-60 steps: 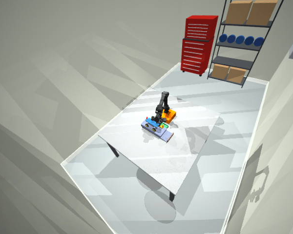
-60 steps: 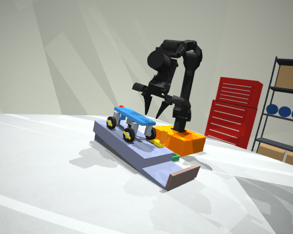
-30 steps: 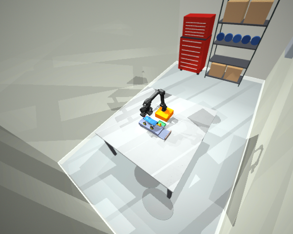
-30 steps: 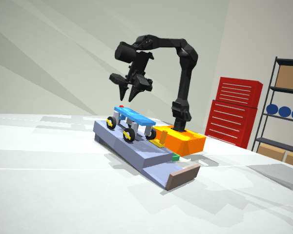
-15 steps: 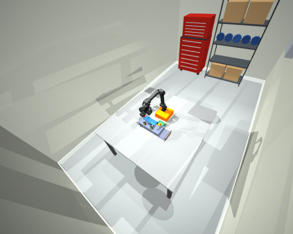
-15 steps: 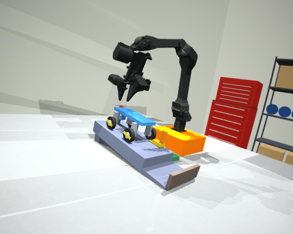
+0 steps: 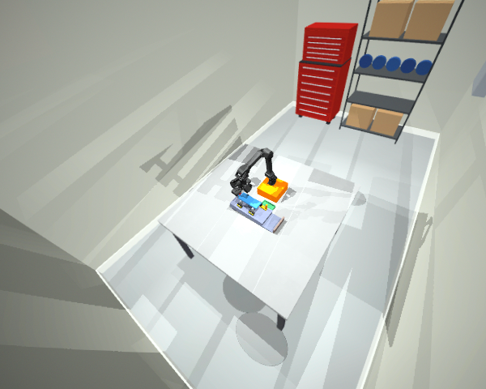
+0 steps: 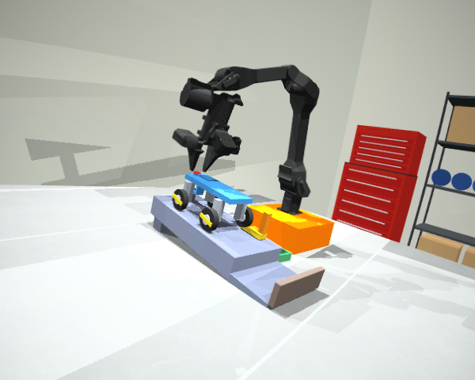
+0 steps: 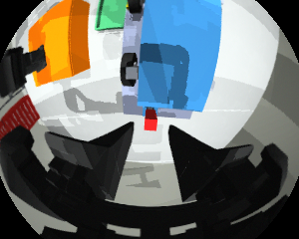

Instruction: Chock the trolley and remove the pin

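Note:
The blue trolley (image 7: 249, 201) (image 8: 219, 188) (image 9: 204, 65) stands on the grey ramp (image 8: 250, 248) (image 9: 131, 104). The red-headed stop pin (image 8: 196, 172) (image 9: 150, 123) stands at its uphill end. My gripper (image 8: 198, 169) (image 9: 151, 126) is partly open and empty, pointing down just above the pin head, which shows between the fingertips in the wrist view. The yellow chock (image 8: 265, 223) with its orange handle stands on the ramp at the downhill side of the trolley's far front wheel; whether they touch is unclear. The green tray (image 7: 269, 205) (image 8: 285, 256) (image 9: 110, 15) lies beside the ramp, partly hidden in the exterior view.
The orange block (image 7: 272, 190) (image 8: 297, 235) (image 9: 60, 45) under the arm's base stands beside the ramp, behind the tray. A brown end board (image 7: 279, 224) (image 8: 297, 287) crosses the ramp's low end. The red cabinet and shelves stand far behind the table.

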You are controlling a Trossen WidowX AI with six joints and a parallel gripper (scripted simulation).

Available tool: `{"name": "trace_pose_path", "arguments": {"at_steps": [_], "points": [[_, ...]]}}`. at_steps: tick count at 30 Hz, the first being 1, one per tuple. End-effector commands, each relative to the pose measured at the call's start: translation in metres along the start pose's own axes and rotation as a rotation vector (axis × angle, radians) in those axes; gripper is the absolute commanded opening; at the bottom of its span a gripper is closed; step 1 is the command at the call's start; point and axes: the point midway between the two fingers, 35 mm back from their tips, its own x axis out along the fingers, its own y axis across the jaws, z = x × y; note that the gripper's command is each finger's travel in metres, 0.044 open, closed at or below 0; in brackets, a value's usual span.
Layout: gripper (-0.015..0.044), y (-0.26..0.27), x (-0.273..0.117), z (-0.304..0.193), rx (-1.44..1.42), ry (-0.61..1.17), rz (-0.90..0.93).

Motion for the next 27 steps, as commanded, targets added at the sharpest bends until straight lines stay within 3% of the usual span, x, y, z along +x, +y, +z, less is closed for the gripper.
{"name": "trace_pose_path", "arguments": {"at_steps": [1, 27], "points": [[0.0190, 0.001, 0.004, 0.001, -0.005, 0.000, 0.006], [0.0190, 0.000, 0.035, -0.001, -0.005, 0.001, 0.006]]}}
